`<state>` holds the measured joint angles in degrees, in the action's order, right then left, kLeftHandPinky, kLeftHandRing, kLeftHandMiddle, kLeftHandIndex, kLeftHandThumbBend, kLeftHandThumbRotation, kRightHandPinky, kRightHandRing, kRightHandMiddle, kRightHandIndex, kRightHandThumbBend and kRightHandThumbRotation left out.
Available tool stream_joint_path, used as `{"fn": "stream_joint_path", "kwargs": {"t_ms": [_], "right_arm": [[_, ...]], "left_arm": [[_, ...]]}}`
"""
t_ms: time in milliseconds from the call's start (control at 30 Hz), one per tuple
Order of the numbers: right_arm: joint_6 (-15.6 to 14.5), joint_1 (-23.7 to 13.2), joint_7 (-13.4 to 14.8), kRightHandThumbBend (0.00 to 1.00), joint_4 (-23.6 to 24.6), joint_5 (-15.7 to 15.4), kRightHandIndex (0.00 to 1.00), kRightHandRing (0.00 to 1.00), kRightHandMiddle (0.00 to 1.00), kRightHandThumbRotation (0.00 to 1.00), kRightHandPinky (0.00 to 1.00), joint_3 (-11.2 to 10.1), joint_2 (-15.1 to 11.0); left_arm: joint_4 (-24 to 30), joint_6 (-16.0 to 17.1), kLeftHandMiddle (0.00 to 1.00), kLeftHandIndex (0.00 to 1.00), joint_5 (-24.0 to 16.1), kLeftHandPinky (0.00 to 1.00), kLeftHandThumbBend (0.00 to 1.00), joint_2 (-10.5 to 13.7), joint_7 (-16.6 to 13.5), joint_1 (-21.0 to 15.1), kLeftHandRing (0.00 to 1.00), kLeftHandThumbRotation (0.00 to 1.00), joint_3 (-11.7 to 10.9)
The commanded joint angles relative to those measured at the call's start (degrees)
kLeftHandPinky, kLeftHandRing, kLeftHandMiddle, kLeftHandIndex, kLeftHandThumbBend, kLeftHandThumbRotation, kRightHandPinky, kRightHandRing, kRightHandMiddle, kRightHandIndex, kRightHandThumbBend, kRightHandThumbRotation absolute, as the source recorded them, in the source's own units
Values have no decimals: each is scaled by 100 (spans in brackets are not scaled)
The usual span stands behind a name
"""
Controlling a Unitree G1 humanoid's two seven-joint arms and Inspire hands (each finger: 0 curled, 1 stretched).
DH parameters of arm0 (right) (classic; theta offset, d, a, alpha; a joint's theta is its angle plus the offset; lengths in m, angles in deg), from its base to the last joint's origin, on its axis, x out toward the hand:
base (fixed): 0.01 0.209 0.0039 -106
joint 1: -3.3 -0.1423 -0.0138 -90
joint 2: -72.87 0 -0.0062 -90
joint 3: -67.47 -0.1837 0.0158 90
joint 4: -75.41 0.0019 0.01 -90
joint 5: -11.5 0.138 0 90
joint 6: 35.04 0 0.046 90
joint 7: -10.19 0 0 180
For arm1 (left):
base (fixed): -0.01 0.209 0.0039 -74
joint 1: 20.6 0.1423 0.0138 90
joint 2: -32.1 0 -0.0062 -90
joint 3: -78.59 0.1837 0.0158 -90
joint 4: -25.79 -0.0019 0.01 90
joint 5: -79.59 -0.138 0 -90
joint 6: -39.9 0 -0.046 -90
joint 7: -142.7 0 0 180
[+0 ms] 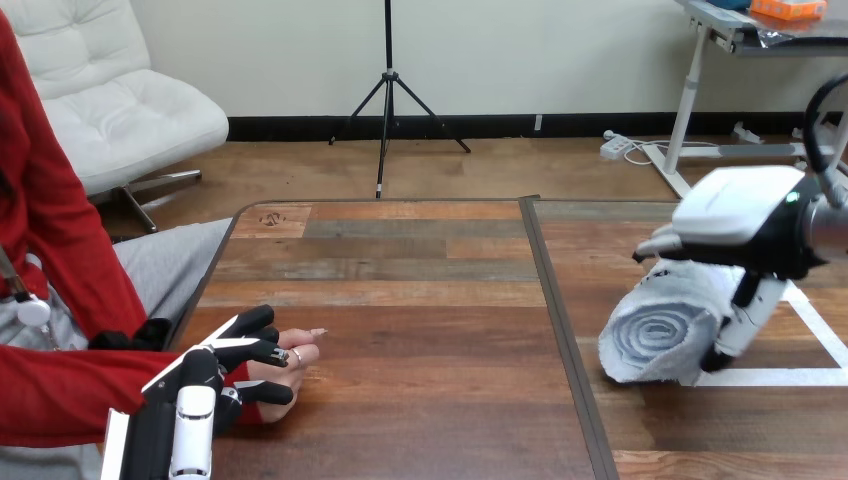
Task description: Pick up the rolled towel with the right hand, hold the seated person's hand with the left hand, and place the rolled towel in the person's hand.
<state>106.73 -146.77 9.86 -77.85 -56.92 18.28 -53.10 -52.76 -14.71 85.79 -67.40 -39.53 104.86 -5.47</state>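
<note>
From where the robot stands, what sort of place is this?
Probably a care-practice test station: a wooden table with white tape marks, the right hand open over a rolled towel, the left hand half open above the person's hand.

The left hand and right hand are black with white back shells and black-and-white fingers.

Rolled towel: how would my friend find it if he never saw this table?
Look at the wooden table's right half, past the dark seam down its middle, by the white tape lines. There the robot's right hand is open over the rolled towel: a grey bundle whose end shows a spiral, the only rolled-up thing there.
</note>
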Motion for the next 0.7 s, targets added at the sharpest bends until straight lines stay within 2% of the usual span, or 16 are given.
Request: {"fn": "stream_joint_path", "kwargs": {"t_ms": [0, 367, 500, 667], "right_arm": [[-108, -579, 583, 100, 55, -364, 98, 92, 96, 76, 86, 260, -155], [-342, -518, 1321, 100, -127, -895, 100, 96, 99, 66, 90, 639, -79], [-691, -412, 1734, 100, -142, -1237, 100, 97, 100, 64, 91, 893, -9], [-961, -329, 2104, 100, -233, -1475, 100, 99, 100, 60, 94, 1127, 77]], "left_arm": [[36, 56, 79, 50, 5, 53, 53, -323, 3, -595, 79, 100, -34], [5, 99, 79, 52, 15, 57, 50, -332, 8, -574, 80, 100, -33], [11, 94, 79, 52, 0, 58, 50, -356, -17, -553, 80, 100, -27], [18, 105, 78, 51, -33, 59, 51, -374, -35, -551, 79, 100, -15]]}}
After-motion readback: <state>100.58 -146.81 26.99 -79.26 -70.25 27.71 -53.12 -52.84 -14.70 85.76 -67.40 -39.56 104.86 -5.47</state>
